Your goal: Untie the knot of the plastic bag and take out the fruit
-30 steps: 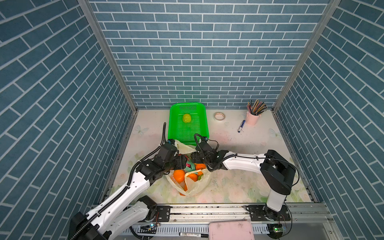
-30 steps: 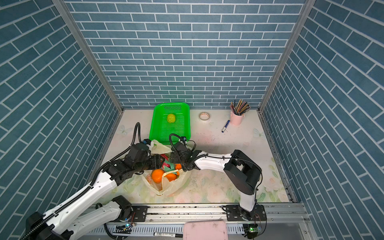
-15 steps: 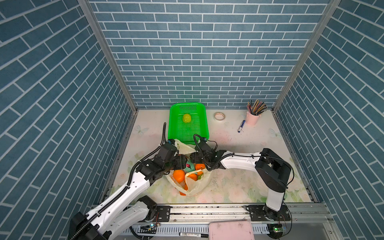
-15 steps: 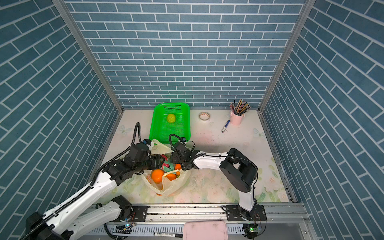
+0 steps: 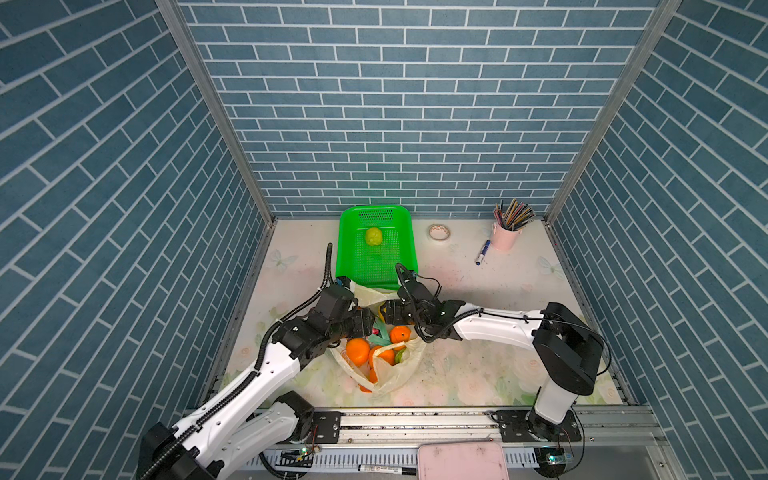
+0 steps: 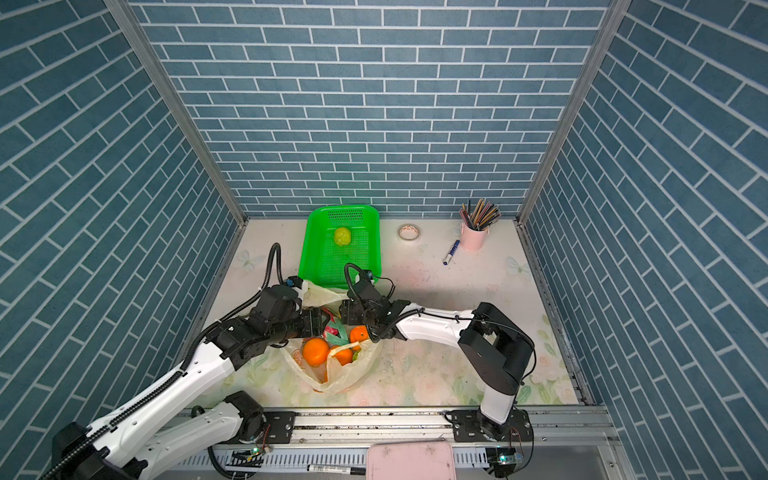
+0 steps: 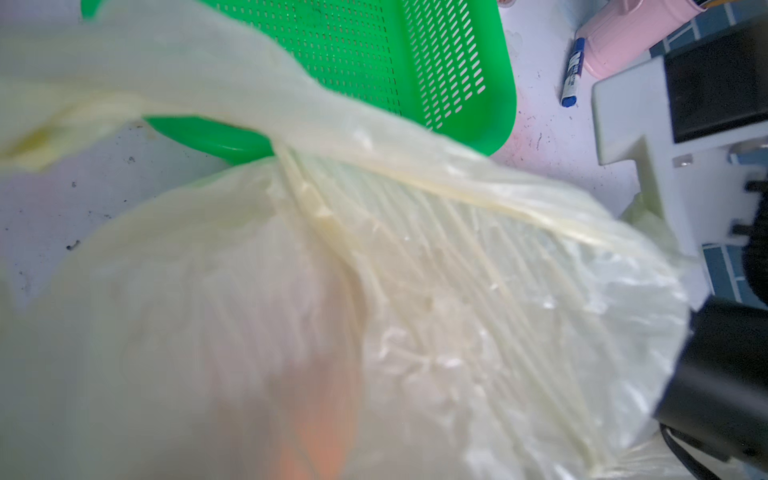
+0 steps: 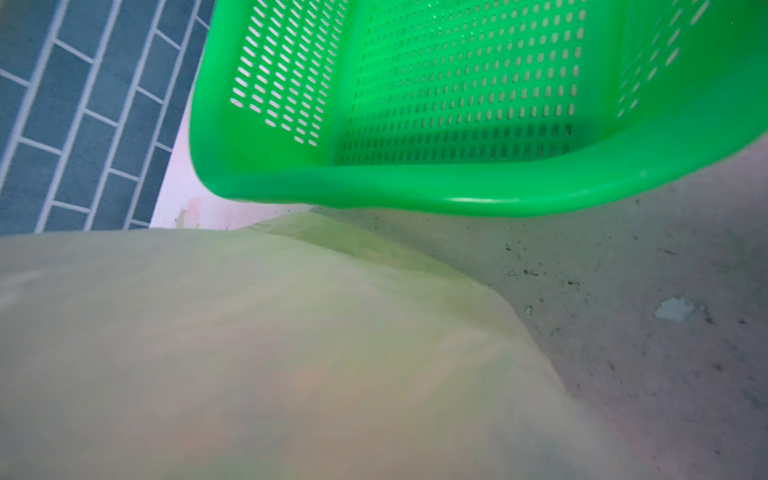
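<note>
The plastic bag point(image 5: 395, 372) is seen slumped on the table with its mouth gaping upward. No tied knot can be made out, so the untying is judged done and the emptying under way.

Both grippers are pushed into that mouth from opposite sides, nose to nose. The left gripper point(image 5: 370, 328) is set against one lip, jaws wide apart, with nothing seen clamped between them (film is draped right over its wrist camera, so the fingertips themselves are hidden). It is judged to be placed there so that the mouth is held spread. A handle strip point(image 7: 478, 195) is drawn taut across the film ahead of those jaws, which fits a bag being stretched.

The right gripper point(image 5: 384, 312) is buried at the opposite lip. Whether its jaws are apart or closed on something cannot be told.

Between the two sets of jaws a pink-red, green-scaled piece point(image 5: 376, 333) is lodged, and just below them oranges point(image 5: 358, 350) are exposed. Most of the fruit is thus inside the bag. One yellow-green piece point(image 5: 373, 236) is lying in the green basket point(image 5: 405, 253), whose near rim is just behind the right jaws, placed close so that each carry is short.

A slow lift is judged necessary, lest film be dragged along.
</note>
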Controlling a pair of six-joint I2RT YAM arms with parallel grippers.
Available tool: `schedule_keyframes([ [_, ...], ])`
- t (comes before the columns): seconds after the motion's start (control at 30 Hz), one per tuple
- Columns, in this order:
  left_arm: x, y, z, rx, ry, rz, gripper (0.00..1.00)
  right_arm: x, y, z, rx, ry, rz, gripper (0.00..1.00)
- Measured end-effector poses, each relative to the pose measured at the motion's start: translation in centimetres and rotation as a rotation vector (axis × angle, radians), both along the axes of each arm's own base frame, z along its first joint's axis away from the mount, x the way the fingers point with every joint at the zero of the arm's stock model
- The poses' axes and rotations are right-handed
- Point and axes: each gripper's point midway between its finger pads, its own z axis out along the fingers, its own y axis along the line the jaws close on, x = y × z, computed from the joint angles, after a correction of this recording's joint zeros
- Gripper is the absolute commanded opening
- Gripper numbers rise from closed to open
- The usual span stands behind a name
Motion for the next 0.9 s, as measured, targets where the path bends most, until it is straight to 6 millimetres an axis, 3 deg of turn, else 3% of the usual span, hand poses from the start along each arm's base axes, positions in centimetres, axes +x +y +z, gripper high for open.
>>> schedule_keyframes([
  [0.43, 1.6, -1.0, 3.6, -0.071, -0.093, 0.009, 0.73, -4.4, -1.6, 3.5, 0.057, -0.149, 0.187, 0.54],
  [0.7, 2.3, -1.3, 3.6, -0.065, -0.087, 0.02, 0.73, -7.6, -1.5, 5.9, 0.112, -0.231, 0.337, 0.53],
  [0.9, 2.5, -1.2, 3.9, -0.063, -0.093, 0.028, 0.74, -9.6, -0.8, 9.3, 0.21, -0.287, 0.442, 0.53],
])
